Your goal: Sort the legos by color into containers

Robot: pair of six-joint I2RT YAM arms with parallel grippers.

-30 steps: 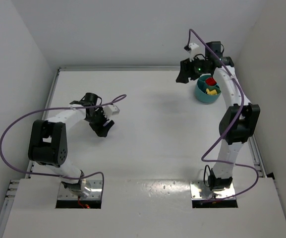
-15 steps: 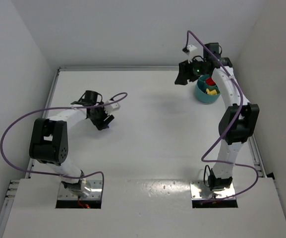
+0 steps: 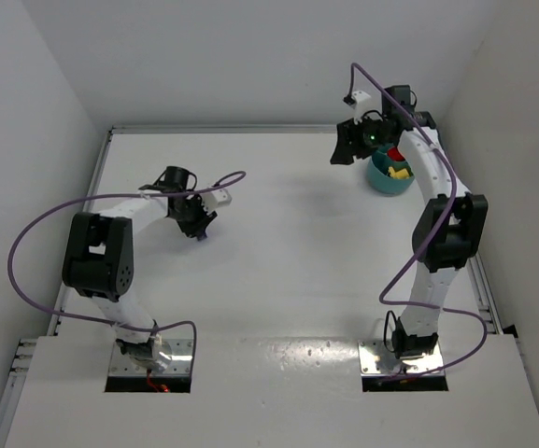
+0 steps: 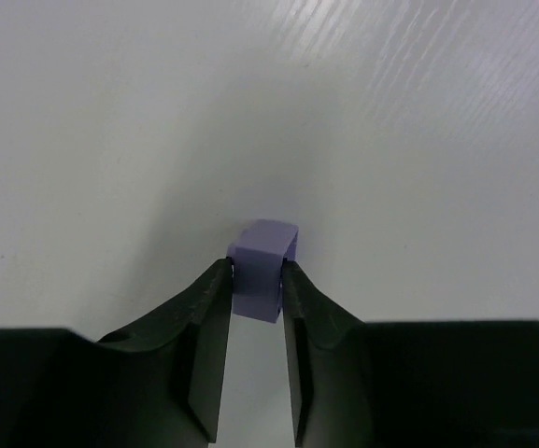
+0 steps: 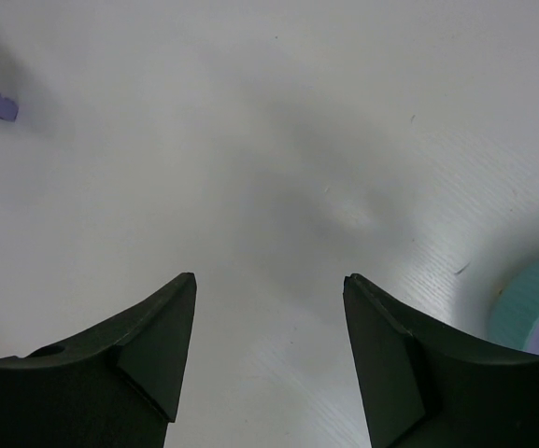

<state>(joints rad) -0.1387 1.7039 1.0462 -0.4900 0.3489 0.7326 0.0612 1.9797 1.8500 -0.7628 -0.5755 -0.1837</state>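
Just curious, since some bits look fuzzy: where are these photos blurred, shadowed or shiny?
Left wrist view: purple brick sharp, black left fingers soft-edged, grey shadow around the brick, streaky sheen on the table upper right. Right wrist view: right fingers blurred, a faint shadow mid-table. Top view: even, soft light, only weak shadows.

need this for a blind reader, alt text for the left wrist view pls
The left gripper is closed on a small purple brick that sits on the white table, seen close up from just behind the black jaws.
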